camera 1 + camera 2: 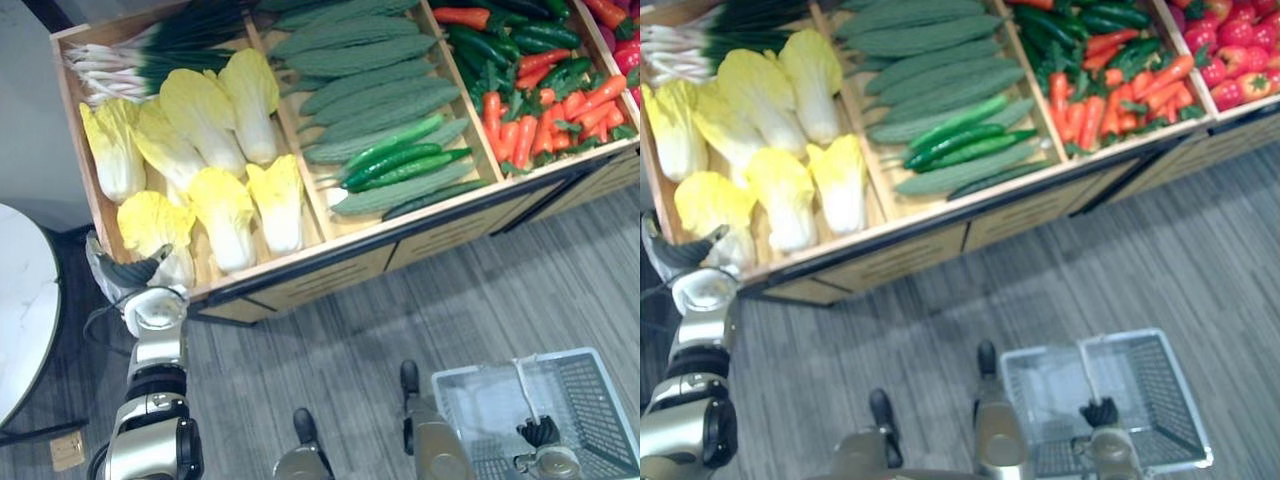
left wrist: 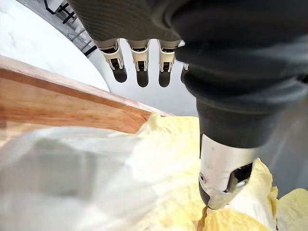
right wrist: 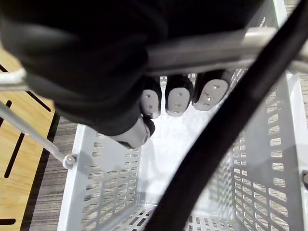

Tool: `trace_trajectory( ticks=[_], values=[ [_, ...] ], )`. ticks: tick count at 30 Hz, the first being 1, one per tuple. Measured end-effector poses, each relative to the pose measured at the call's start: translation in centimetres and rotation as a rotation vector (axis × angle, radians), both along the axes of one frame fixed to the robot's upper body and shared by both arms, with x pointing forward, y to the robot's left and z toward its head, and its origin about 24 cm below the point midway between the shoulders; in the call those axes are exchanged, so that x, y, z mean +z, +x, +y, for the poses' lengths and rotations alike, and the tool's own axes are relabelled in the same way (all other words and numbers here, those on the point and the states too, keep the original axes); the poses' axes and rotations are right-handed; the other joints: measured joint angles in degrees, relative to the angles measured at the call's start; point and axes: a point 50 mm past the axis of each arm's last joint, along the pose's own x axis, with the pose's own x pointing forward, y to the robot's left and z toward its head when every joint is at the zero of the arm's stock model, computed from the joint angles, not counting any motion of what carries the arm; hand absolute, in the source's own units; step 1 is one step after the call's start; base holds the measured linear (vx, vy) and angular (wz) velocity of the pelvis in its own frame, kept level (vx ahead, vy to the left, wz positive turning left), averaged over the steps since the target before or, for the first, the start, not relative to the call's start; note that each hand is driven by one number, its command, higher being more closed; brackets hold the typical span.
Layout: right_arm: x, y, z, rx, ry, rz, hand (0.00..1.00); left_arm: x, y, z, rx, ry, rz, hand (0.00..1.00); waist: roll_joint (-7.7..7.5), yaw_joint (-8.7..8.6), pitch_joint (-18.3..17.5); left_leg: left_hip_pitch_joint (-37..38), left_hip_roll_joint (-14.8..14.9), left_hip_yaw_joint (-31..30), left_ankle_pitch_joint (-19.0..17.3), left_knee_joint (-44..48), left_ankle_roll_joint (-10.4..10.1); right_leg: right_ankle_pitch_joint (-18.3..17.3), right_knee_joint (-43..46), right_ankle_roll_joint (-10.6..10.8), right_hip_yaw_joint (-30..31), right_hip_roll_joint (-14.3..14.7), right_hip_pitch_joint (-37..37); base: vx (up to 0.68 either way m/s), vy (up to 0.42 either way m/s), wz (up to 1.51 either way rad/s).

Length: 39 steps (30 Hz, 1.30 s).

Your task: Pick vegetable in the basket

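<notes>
Left eye view: wooden stand (image 1: 330, 265) spans the top of the scene and is split into compartments.
- Left compartment: yellow cabbages (image 1: 205, 115), with green onions (image 1: 150, 55) behind them.
- Next compartment: long green gourds (image 1: 370, 80).
- Compartment after that: carrots (image 1: 520, 130).

Grey basket (image 1: 595, 400) is at lower right, over the plank floor (image 1: 420, 310) and well apart from the stand. Right hand (image 1: 538, 432) is clenched on the basket's metal handle (image 3: 216, 48). Right wrist view shows its fingers (image 3: 178, 94) curled under the bar, with the mesh walls beyond.

One cabbage, the corner cabbage (image 1: 150, 222), lies in the near-left corner of its compartment, just beside the others. Left hand (image 1: 128, 272) sits at that corner, over this cabbage.

Left wrist view: the fingers (image 2: 139, 60) are straight and clear of the leaves. Thumb (image 2: 224, 178) tip is at a yellow leaf; cannot tell if it is touching or just beside. Hand is released and grasps nothing.
</notes>
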Motion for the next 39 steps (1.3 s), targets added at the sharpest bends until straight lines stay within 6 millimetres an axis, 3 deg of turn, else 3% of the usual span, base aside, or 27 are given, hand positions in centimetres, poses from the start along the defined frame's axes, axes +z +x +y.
trace_trajectory(
  ticks=[22, 29, 30, 39],
  values=[
    [0.2, 0.6, 0.2, 0.008, -0.007, -0.025, 1.00, -2.2, 0.6, -0.6, -0.019, -0.058, 0.123, 0.00, -0.70, 0.02, 1.6, -1.1, 0.2, 1.6, -0.1, 0.0, -0.1, 0.4, 1.0, -0.1, 1.7, 0.6, -2.8, 0.00, -0.003, -0.03],
    [0.3, 1.0, 0.3, 0.021, -0.006, -0.027, 1.00, -1.0, 1.9, -0.6, -0.030, -0.101, 0.100, 0.00, -0.95, 0.09, 2.2, -2.5, 0.3, 1.0, -0.1, 0.1, -0.1, 0.4, 1.0, -0.1, 0.9, 0.4, -3.7, 0.00, -0.001, 0.05],
    [0.3, 1.0, 0.3, 0.020, -0.006, -0.024, 1.00, -0.6, 2.3, -0.9, -0.036, -0.105, 0.092, 1.00, -0.86, 0.02, 2.3, -3.1, 0.2, 0.1, -0.1, 0.2, 0.0, 0.4, 0.9, -0.1, 0.3, 0.1, -3.7, 0.01, -0.001, 0.23],
    [0.5, 1.6, 0.4, 0.045, -0.013, -0.024, 1.00, 1.0, 4.0, -2.5, -0.110, -0.028, 0.090, 1.00, -0.92, 0.19, 2.6, -5.1, -0.7, -3.5, 0.7, 0.4, 0.5, 0.4, 0.5, -0.1, -3.3, -1.4, -2.9, 0.01, 0.005, 0.24]
  ],
)
